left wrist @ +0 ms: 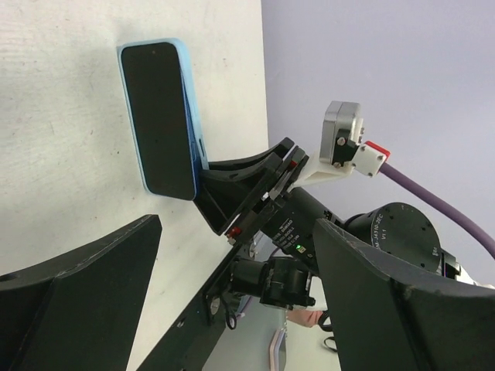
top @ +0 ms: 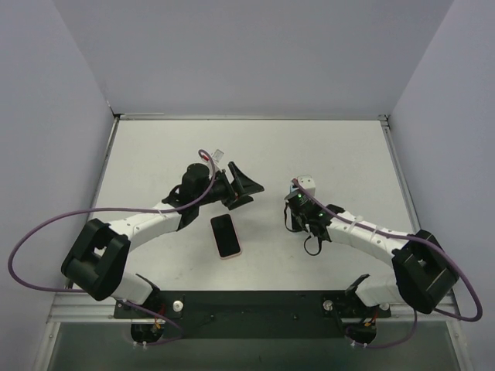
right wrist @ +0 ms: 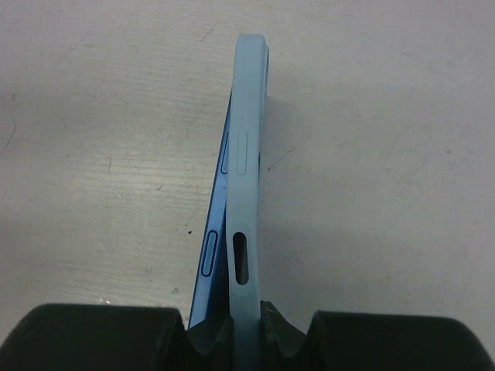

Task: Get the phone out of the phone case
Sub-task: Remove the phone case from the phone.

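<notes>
Between the closed jaws of the right gripper (right wrist: 228, 328), the phone case (right wrist: 246, 154) is pinched by one end, on edge above the table (right wrist: 387, 154).
The phone (right wrist: 210, 255) is seen sprung from the case along the near side but seated farther out; extraction is judged partly done. The left gripper (top: 249, 193) is held wide, facing the screen and clear of it; next, the freed edge must be caught and drawn away.
</notes>
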